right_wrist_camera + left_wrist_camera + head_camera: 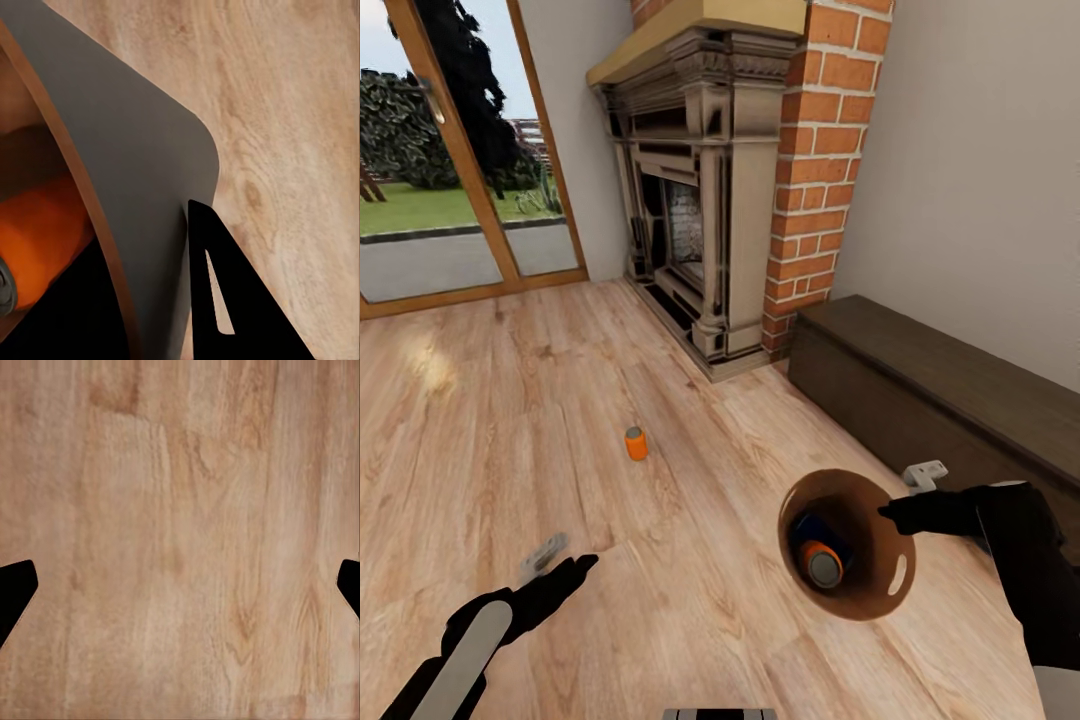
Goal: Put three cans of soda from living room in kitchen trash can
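Tan bin (860, 600), rim pinched by right fingers (887, 515); left fingers (18, 585) spread, empty.

blue can (807, 527) mostly hidden in bin (880, 590)

Orange can (636, 443), brown-lined bin (870, 590), red-brick fireplace (825, 170)

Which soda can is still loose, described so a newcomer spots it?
Start at the red brick fireplace, then look down onto the bare wood floor in front of it. The loose orange can stands there upright and alone, while the other cans lie inside the trash bin.
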Available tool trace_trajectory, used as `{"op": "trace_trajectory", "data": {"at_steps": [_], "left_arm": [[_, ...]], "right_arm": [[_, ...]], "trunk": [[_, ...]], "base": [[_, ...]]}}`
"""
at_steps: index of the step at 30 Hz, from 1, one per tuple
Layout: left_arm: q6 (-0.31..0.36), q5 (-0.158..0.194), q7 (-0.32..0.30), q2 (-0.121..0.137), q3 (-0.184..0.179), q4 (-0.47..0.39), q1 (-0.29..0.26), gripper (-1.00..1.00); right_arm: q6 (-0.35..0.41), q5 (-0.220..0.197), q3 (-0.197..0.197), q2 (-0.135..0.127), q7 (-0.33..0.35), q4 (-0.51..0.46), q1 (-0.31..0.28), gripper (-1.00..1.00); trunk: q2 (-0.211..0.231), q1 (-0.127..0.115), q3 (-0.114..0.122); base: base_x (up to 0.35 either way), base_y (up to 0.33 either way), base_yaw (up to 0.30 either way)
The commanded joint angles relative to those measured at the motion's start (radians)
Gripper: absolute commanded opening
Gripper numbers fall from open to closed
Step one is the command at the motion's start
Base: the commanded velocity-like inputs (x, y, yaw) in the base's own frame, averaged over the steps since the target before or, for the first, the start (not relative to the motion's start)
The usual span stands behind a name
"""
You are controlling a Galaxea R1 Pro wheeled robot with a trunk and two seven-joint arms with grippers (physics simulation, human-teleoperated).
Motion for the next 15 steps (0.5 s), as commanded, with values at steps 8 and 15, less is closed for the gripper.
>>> {"op": "trace_trajectory", "data": {"at_steps": [8,15], "left_arm": [[0.008,-0.042,-0.038,-0.041,-0.045,0.045,-0.045,1.0],[0.008,-0.08,-0.038,-0.041,-0.064,0.083,-0.084,1.0]], "right_arm": [[-0.011,0.048,-0.01,0.0,0.038,-0.043,0.002,-1.0],[-0.016,0.086,-0.01,0.0,0.069,-0.063,0.002,-1.0]], "trunk": [[0.0,0.0,0.0],[0.0,0.0,0.0]], "base": [[0.0,0.0,0.0],[0.0,0.0,0.0]]}}
